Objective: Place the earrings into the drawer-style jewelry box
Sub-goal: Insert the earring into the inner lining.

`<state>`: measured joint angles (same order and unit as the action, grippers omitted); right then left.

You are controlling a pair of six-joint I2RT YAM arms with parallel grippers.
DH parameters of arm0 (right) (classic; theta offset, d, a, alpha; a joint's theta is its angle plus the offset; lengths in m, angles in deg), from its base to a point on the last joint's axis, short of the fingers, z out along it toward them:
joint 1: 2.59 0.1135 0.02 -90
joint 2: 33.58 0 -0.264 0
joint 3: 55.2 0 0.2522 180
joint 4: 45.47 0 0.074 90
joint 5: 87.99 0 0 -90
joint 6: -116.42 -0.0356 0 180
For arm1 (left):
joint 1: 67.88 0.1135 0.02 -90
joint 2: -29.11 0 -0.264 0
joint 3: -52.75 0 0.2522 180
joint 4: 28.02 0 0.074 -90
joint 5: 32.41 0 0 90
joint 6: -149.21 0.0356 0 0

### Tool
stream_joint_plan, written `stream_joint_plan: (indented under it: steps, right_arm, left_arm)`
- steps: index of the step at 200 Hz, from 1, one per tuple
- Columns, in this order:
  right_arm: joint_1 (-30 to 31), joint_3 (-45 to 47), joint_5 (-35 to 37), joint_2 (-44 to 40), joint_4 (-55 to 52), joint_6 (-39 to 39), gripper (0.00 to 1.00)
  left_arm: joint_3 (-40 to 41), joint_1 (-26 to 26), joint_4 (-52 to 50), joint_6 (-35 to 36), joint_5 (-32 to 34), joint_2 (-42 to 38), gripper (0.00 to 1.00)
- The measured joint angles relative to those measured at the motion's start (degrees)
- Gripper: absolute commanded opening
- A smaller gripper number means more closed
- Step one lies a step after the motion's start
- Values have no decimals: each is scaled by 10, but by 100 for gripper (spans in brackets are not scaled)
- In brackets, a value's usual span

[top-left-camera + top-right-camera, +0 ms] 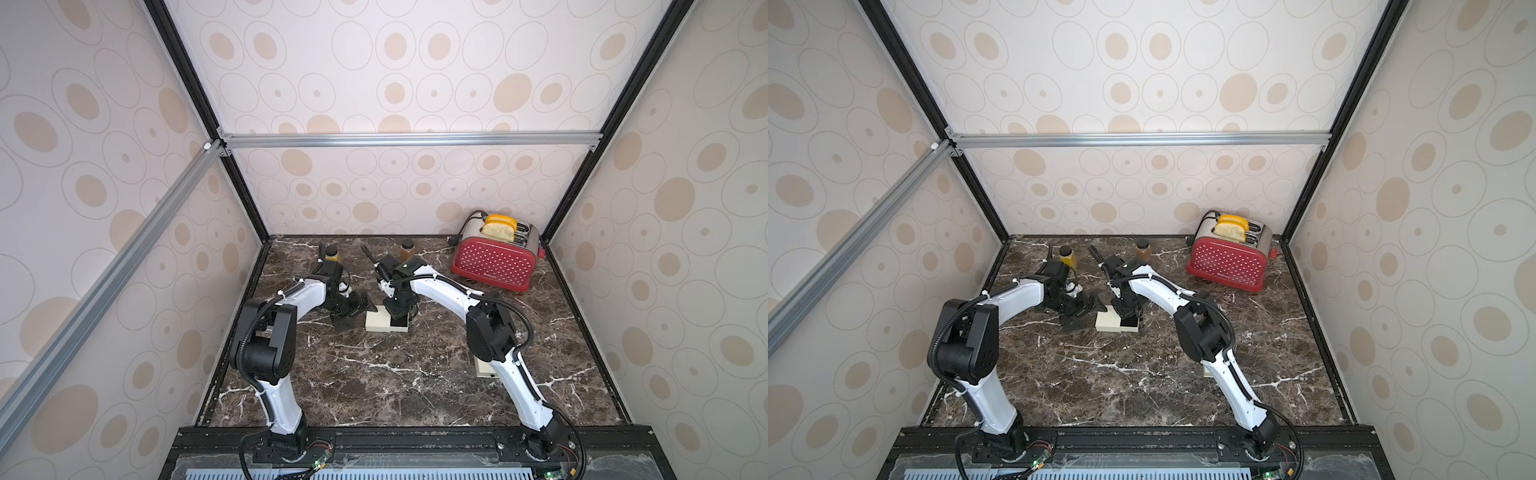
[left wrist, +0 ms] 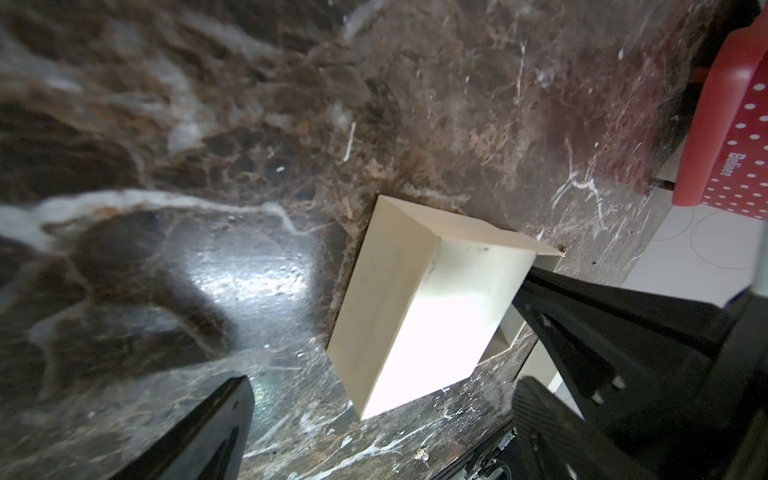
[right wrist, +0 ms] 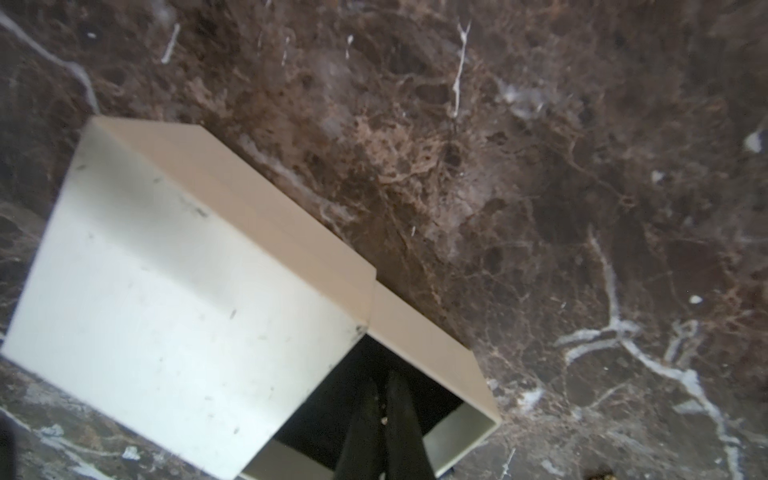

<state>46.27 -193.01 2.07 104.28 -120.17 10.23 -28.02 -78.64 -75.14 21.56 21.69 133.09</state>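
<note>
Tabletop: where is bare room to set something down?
Free: the marble table nearer than the jewelry box, between left arm and right arm; also between right arm, toaster and wall. Crowded: around the box, by the left gripper and right gripper.

"Bellnee" — on red toaster (image 2: 729,124)

Interior of drawer (image 1: 400,329) largely hidden by right gripper (image 3: 382,381), toaster (image 2: 731,137) cut off at frame edge

cream jewelry box (image 3: 166,291) mid-table, drawer (image 3: 424,345) out
</note>
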Motion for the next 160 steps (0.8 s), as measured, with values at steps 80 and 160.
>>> stream_joint_plan:
  steps: [80,160]
  right_arm:
    - [7,-15,22,19,-7,-3,1]
    - [10,-16,28,20,-7,-18,9]
  left_arm:
    - [6,0,8,0,-2,0,99]
    - [24,0,15,0,-5,0,99]
